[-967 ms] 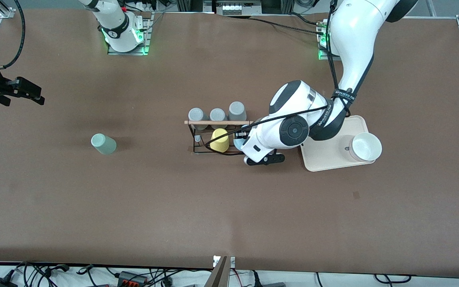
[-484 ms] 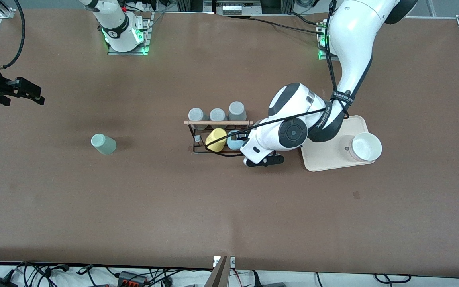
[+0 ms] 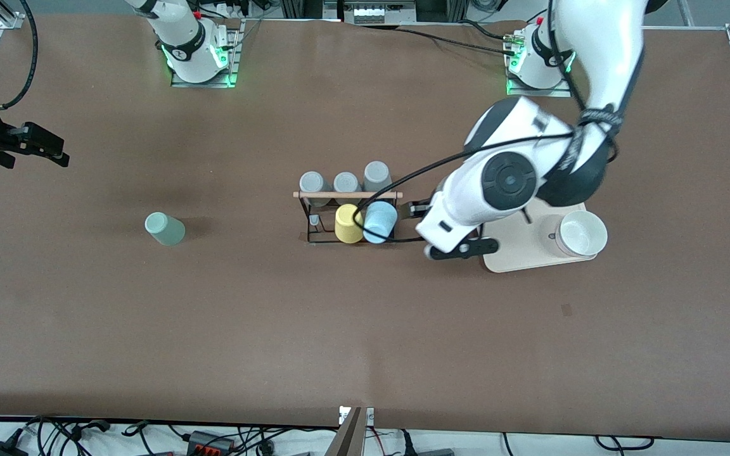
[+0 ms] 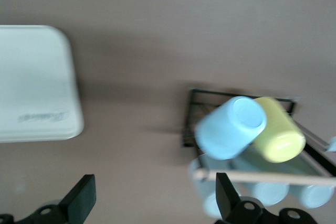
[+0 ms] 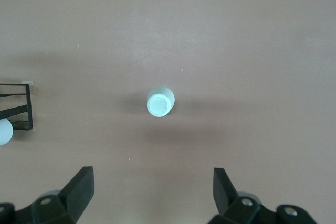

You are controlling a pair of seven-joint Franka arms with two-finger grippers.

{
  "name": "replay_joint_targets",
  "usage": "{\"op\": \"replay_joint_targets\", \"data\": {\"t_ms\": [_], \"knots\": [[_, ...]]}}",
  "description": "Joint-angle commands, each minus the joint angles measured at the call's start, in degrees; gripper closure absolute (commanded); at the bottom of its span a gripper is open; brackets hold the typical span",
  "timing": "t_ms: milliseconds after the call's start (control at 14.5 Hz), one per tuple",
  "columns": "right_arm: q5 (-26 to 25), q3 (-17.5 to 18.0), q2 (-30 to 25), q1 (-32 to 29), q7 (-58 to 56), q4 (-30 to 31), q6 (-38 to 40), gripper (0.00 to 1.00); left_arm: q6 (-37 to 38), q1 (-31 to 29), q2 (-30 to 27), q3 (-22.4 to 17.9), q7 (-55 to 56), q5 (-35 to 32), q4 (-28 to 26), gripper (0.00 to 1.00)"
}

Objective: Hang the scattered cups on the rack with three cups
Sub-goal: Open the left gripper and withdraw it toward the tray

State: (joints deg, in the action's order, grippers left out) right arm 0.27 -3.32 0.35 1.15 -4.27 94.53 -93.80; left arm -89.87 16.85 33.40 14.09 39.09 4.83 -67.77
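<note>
Claws both gape empty: my left claw point(image 3: 417, 209) beside the black wire rack point(image 3: 314, 235), where the light blue plastic tumbler point(image 3: 380, 222) hangs. Right claw point(image 3: 38, 149) waits; the sage green tumbler point(image 3: 164, 228) lies at its four o'clock, nearer this arm.

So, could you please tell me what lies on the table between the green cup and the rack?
Nothing: the front view shows only bare brown table between the green cup and the rack.

Even light, left wrist view perhaps motion-blurred
</note>
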Motion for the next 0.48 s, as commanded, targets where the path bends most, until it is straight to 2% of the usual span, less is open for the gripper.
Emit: {"op": "replay_joint_targets", "data": {"t_ms": [0, 276, 415], "knots": [[0.9, -0.2, -0.9, -0.1, 0.5, 0.0, 0.0, 0.00, 3.1, -5.1, -3.5, 0.3, -2.2, -1.8, -1.0, 0.00], [0.7, -0.3, -0.9, -0.1, 0.5, 0.0, 0.1, 0.00, 3.2, -12.3, -6.9, -0.1, -14.3, -2.7, -1.6, 0.00], [0.6, -0.2, -0.7, -0.1, 0.5, 0.1, 0.1, 0.00, 3.5, -13.2, -10.9, 0.0, -15.4, -8.3, -3.8, 0.00]]}}
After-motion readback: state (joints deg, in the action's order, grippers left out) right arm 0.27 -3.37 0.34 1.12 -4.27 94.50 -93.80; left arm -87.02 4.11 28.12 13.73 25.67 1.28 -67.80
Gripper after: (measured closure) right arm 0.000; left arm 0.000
